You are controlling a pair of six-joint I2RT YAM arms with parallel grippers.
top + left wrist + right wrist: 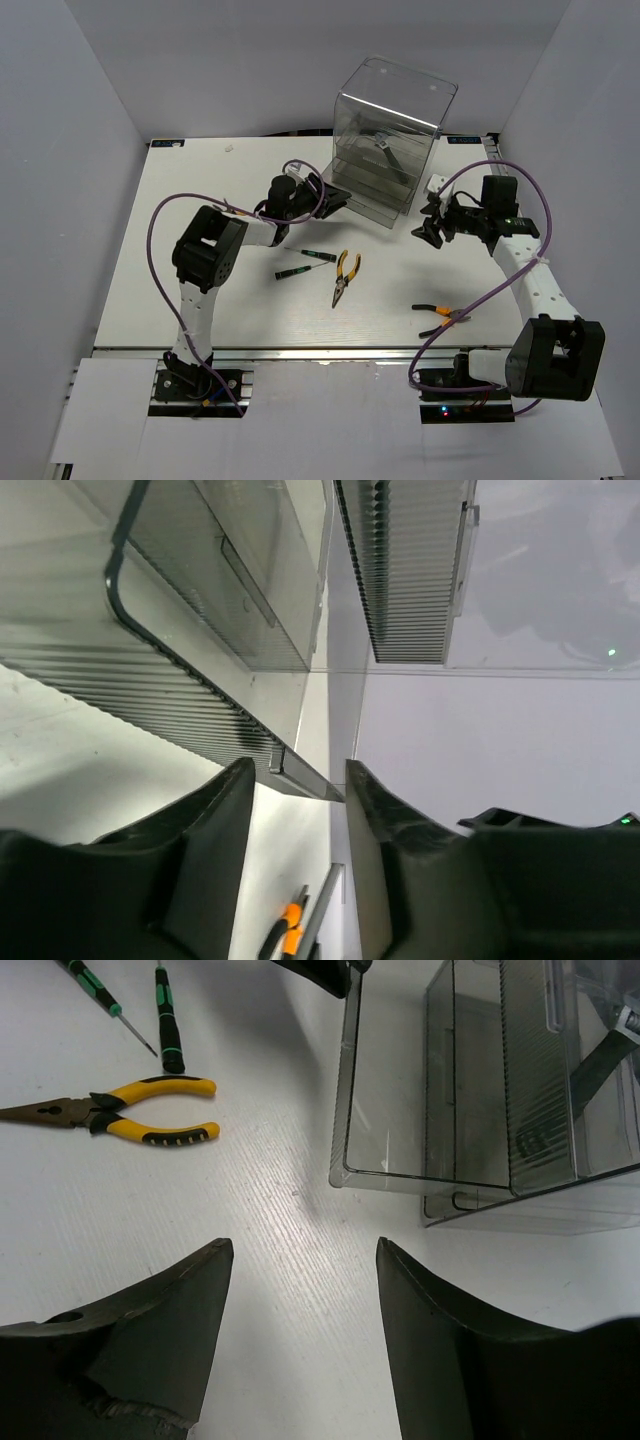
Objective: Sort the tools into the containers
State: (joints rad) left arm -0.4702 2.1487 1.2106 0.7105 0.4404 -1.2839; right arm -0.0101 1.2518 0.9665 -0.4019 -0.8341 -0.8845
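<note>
Right now the left gripper [300,770] stands parted astride the pulled-out drawer's [372,208] rim, cabinet [392,120] at twelve o'clock; the right gripper [305,1250] gapes wide, empty, at two o'clock. Pliers [345,277] and screwdrivers [166,1020] lie mid-table, cutters [438,313] at four o'clock, wrench [388,150] inside the cabinet

Robotics lab test cell, plain white enclosure walls [70,150], white table [200,320] on aluminium rails

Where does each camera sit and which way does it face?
Top external: above, behind bases, looking down on table, cabinet, left pincer, right pincer.
Left wrist: on that pincer, facing a drawer edge between its fingers.
Right wrist: faces table, yellow pliers, open drawer; own fingers frame the view.
Shared, top and right wrist: the yellow pliers.
</note>
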